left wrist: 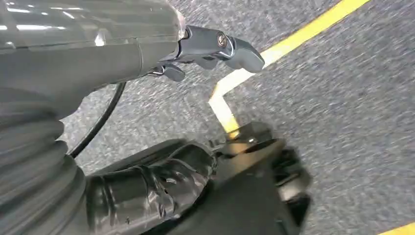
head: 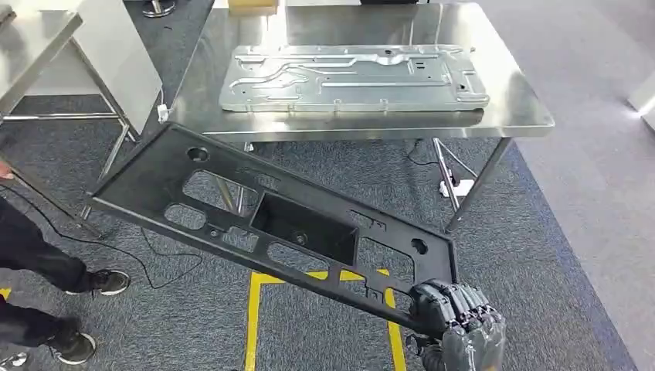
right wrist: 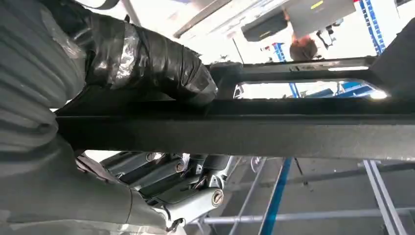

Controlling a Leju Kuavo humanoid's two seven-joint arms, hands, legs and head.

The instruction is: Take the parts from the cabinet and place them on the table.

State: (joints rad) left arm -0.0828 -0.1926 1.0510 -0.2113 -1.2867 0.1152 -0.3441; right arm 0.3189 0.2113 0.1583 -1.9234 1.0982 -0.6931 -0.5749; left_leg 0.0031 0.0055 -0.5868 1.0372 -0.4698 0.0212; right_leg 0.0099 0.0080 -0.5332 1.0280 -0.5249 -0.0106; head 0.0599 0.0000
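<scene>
Standing ahead of the robot, the steel table (head: pixel 510 108) already bears a flat metal plate (head: pixel 351 77) across its middle, with bare steel showing along the near edge and at the right end. Between robot and table hangs the black panel (head: pixel 286 220), a long frame with cut-outs and a deep pocket at its centre; its long axis runs slantwise from the near right corner up to the far left, where its far end lies just short of the table's near-left corner and looks to be at about the height of the table edge. The right hand (head: pixel 456 313) grasps the panel by its near right end, fingers wrapped over the rim; the right wrist view shows the thumb above the bar and fingers (right wrist: pixel 171 181) beneath it. The left hand (left wrist: pixel 215 49) hangs over the carpet by a yellow floor line, fingers loosely parted, holding nothing. By my judgement the panel must travel forward and swing level, its length parallel to the table's near edge, and the free left hand is too low and too far from the far end to steady it.
</scene>
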